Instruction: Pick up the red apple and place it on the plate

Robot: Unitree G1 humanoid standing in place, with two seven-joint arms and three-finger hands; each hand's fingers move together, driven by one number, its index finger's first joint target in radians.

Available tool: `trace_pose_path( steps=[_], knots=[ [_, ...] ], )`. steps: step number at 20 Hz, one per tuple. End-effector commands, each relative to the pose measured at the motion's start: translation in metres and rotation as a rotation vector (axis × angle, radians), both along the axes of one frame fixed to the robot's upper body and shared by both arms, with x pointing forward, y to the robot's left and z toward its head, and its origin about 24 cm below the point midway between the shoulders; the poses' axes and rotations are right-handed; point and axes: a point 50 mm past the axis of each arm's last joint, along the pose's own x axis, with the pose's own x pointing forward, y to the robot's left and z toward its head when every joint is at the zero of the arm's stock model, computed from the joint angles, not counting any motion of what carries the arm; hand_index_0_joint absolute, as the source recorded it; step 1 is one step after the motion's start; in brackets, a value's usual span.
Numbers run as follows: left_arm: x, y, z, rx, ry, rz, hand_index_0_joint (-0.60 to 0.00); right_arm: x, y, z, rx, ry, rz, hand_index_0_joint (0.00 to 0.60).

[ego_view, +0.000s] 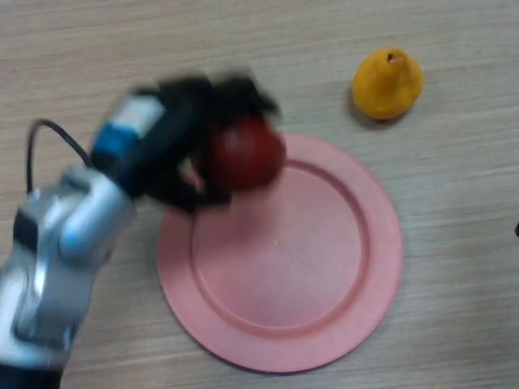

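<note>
The robot's left arm [57,251] is closest, a silver and grey limb coming in from the lower left corner and reaching up over the table. Just beyond it lies the pink plate [324,275], bare in its middle, flat on the wooden table [454,324]. At the plate's upper left edge the left hand [182,142] has its black fingers curled round the red apple [247,154], which sits over the rim rather than over the centre; I cannot tell whether it touches the plate or hangs just above it. By my reading the carry is nearly done and the placing is the step in hand: the next move calls for bringing the apple further inward over the flat middle, lowering it and easing the fingers off so it does not roll. Further back, well apart from the plate, sits a yellow pear [388,83]. The right hand is nowhere visible. No writing or label can be read anywhere.
</note>
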Motion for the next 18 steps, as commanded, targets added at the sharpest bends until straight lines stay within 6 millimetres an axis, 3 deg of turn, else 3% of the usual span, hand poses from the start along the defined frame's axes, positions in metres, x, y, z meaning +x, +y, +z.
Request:
trace_pose_path(
  steps=[1, 5, 8, 9, 10, 13, 14, 18],
  knots=[
    [-0.018, 0.013, 0.018, 0.103, -0.141, -0.030, -0.600, -0.016, -0.002, 0.027, -0.091, -0.192, -0.040, 0.000],
    [-0.028, 0.017, 0.013, 0.164, -0.084, -0.019, -0.600, -0.018, -0.002, 0.026, -0.083, -0.192, -0.024, 0.000],
    [-0.021, 0.011, 0.012, 0.189, -0.134, -0.039, -0.600, -0.017, -0.002, 0.024, -0.080, -0.185, -0.022, 0.000],
    [-0.019, 0.013, 0.028, 0.047, -0.226, -0.017, -0.550, -0.017, -0.002, 0.023, -0.083, -0.182, -0.026, 0.000],
    [-0.020, 0.013, 0.029, 0.041, -0.227, -0.018, -0.449, -0.017, -0.002, 0.023, -0.083, -0.182, -0.026, 0.000],
    [-0.022, 0.012, 0.034, 0.014, -0.306, -0.024, -0.056, -0.020, -0.005, 0.022, -0.079, -0.179, -0.032, 0.000],
    [-0.022, 0.011, 0.035, 0.018, -0.329, -0.024, 0.000, -0.020, -0.006, 0.021, -0.080, -0.177, -0.035, 0.000],
    [-0.023, 0.010, 0.037, -0.030, -0.347, -0.016, 0.000, -0.020, -0.009, 0.020, -0.087, -0.176, -0.047, 0.000]
  ],
)
